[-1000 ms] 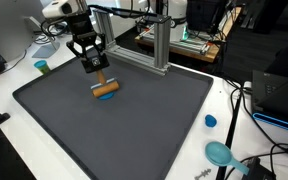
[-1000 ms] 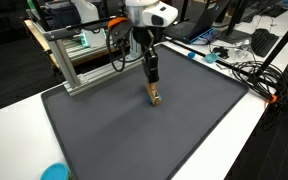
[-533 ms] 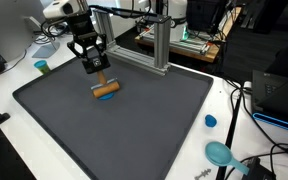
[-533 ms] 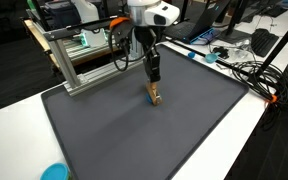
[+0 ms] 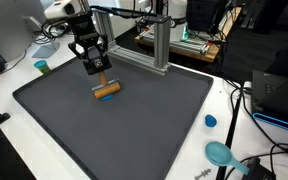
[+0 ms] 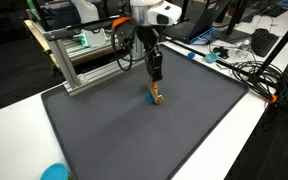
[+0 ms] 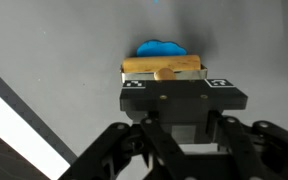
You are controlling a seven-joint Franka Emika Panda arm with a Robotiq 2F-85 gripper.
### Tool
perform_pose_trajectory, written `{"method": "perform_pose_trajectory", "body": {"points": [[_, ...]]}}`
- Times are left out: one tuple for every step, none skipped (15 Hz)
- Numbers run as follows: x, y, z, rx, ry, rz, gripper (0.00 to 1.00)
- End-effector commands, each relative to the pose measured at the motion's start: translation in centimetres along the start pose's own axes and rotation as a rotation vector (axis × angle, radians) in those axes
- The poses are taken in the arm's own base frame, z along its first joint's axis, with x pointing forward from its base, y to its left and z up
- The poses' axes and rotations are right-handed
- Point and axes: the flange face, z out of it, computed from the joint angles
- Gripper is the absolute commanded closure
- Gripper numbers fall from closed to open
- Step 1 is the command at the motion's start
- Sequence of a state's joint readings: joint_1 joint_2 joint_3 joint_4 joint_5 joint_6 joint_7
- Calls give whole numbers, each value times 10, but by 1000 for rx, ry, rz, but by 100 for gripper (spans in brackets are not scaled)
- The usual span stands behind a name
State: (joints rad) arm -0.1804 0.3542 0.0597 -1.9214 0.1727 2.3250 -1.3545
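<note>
My gripper (image 5: 98, 71) stays shut tight on the stick (image 7: 166, 73) of the wooden roller (image 7: 144, 66), which has hardly moved and sits by the blue piece (image 7: 162, 48)

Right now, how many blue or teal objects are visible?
4: flat blue piece under the wooden roller; small teal cup, blue round cap, teal scoop on white table. Others possibly hidden.

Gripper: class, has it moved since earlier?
Yes, slightly: the gripper, shut on the wooden roller, has drifted away from the metal frame in an exterior view.
</note>
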Motion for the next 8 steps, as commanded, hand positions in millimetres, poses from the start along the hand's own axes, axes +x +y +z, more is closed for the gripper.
{"method": "perform_pose_trajectory", "body": {"points": [[9, -14, 37, 78, 30, -33, 78], [11, -16, 40, 87, 39, -46, 78], [13, -17, 41, 91, 44, -57, 78], [14, -17, 42, 94, 47, -65, 78], [14, -17, 43, 98, 49, -70, 78], [14, -17, 43, 99, 50, -76, 78], [15, -18, 44, 101, 51, -81, 78], [15, -18, 44, 102, 51, -84, 78]]}}
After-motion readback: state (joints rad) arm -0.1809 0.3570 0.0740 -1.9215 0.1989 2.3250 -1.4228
